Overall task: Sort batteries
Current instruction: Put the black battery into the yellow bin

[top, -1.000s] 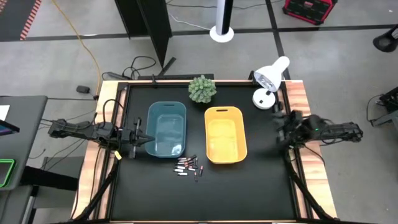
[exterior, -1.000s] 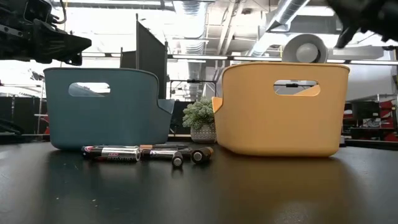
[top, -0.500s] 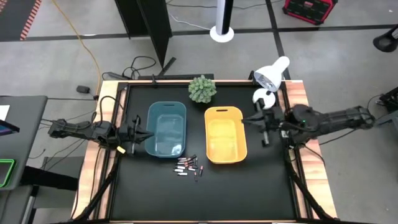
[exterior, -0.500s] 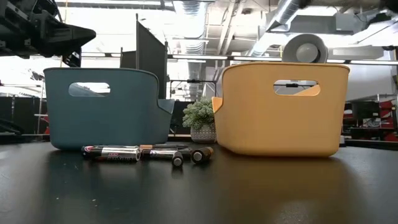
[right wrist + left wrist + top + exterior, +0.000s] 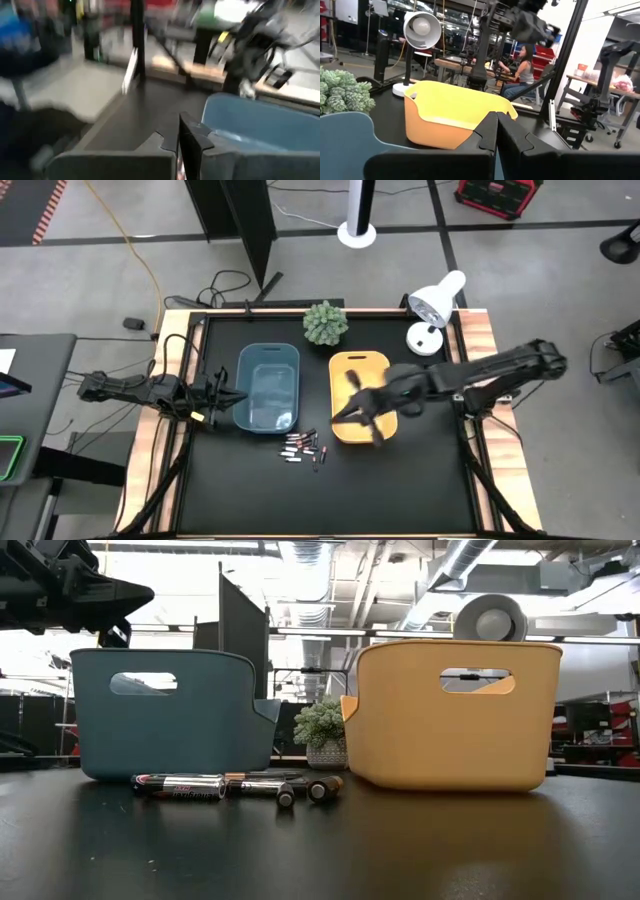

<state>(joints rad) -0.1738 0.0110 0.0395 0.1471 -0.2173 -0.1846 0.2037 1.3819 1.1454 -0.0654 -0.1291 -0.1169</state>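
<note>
High view: right gripper (image 5: pixel 352 412) over yellow plastic bin (image 5: pixel 362 396), fingers pressed together, empty; small cylindrical batteries (image 5: pixel 303 447) heaped at 7 o'clock, likely next target.

Right hand (image 5: pixel 352 412) motion-blurred; batteries (image 5: pixel 303 448) tiny.

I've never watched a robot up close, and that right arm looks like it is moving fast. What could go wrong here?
The right hand is over the yellow bin, close to its rim, so it might bump or shift the bin.

The batteries lie tightly clustered in front of the gap between the yellow bin and the blue bin, so a grab may catch two or scatter them, and round cells could roll.

The left hand sits beside the blue bin, near the same pile, so the arms could crowd each other.
</note>
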